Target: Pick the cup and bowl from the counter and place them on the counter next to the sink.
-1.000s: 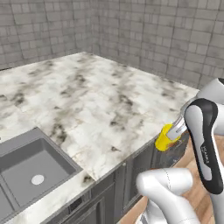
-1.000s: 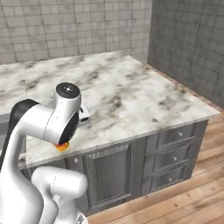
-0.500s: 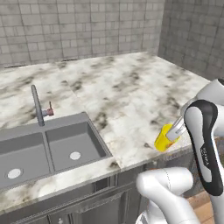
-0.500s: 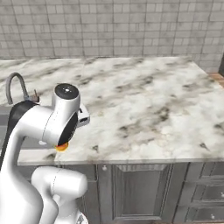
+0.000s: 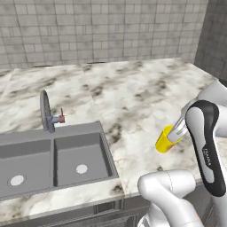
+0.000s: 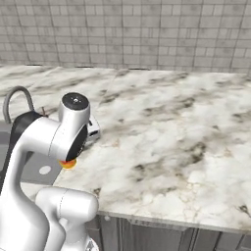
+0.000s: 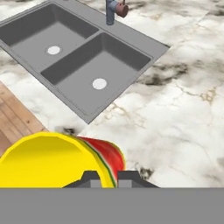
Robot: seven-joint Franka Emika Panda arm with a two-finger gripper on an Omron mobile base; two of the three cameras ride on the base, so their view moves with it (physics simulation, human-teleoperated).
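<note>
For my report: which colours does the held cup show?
Yellow cup, with a red striped side band; the hand view shows it best.

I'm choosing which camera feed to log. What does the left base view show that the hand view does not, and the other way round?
The left base view alone shows the tiled back wall and the curved faucet at full height. The hand view alone shows wooden floor past the counter edge and the red pattern on the cup. Both show the double-basin sink, the marble counter, and the yellow cup held in the hand.
</note>
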